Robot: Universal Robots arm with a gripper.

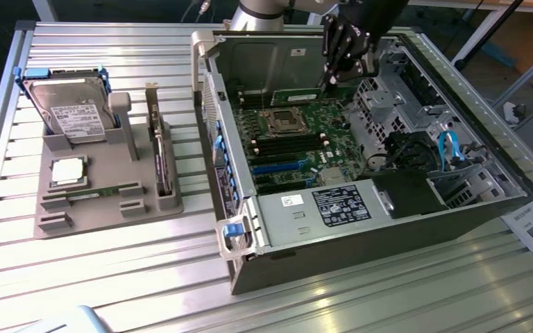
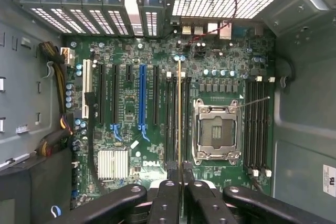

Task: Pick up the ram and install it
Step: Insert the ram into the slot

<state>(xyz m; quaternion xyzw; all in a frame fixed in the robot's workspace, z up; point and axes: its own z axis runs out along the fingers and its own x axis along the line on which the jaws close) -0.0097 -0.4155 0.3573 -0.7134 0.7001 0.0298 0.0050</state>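
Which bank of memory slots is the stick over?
The ram hangs over the bank between the blue slot and CPU socket, not the slots beyond it.

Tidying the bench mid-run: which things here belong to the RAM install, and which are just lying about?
Job in hand: gripper, shut on the ram; motherboard; computer case, open.
Lying about: hard drive, CPU chip, expansion card, and the grey holder they sit in.

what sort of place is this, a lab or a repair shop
Likely a robotics lab bench for computer assembly: an open desktop tower lies on a slatted metal table, a grey fixture holds a hard drive, and the end effector grips a ram stick over the motherboard.
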